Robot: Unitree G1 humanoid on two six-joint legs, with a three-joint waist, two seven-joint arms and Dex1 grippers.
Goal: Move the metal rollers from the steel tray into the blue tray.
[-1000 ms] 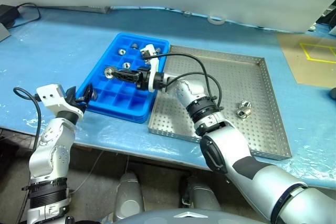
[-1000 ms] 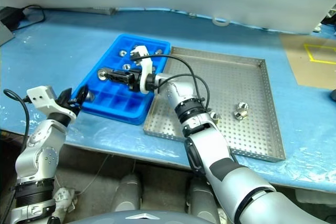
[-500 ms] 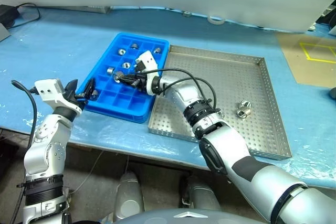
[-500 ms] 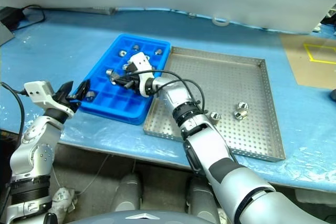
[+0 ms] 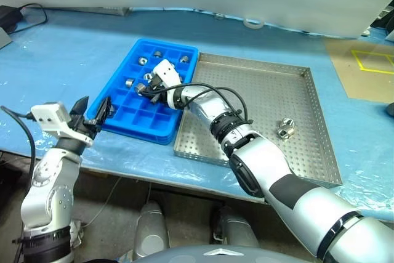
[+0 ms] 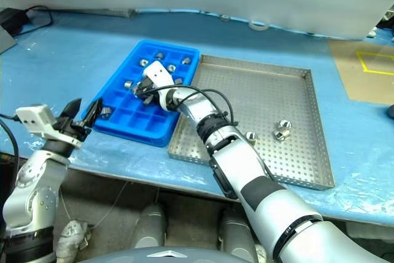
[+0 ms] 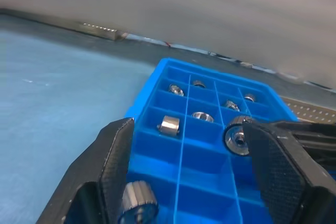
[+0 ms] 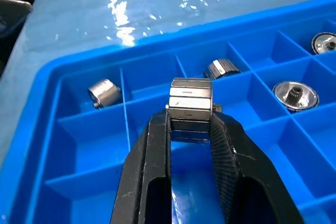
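The blue tray [image 5: 120, 122] lies left of the steel tray [image 5: 308, 84]. Several metal rollers [image 5: 142, 61] rest in its compartments, and two more [image 5: 284, 129] lie on the steel tray's perforated bottom, with another roller [image 6: 251, 137] nearby. My right gripper [image 8: 191, 124] hangs low over the blue tray's middle cells, shut on a metal roller [image 8: 191, 98]. My left gripper [image 5: 95, 110] stands open just off the blue tray's near left corner, with nothing between its fingers [image 7: 113, 166].
A tape roll [image 5: 253, 23] sits at the back of the blue table. A black adapter with its cable [image 5: 9, 13] lies far left. A brown mat with yellow tape [image 5: 369, 60] lies right of the steel tray.
My right gripper has rolled and sunk toward the blue tray's cells with the roller in it. My left arm has drawn back from the tray toward the table's front edge.
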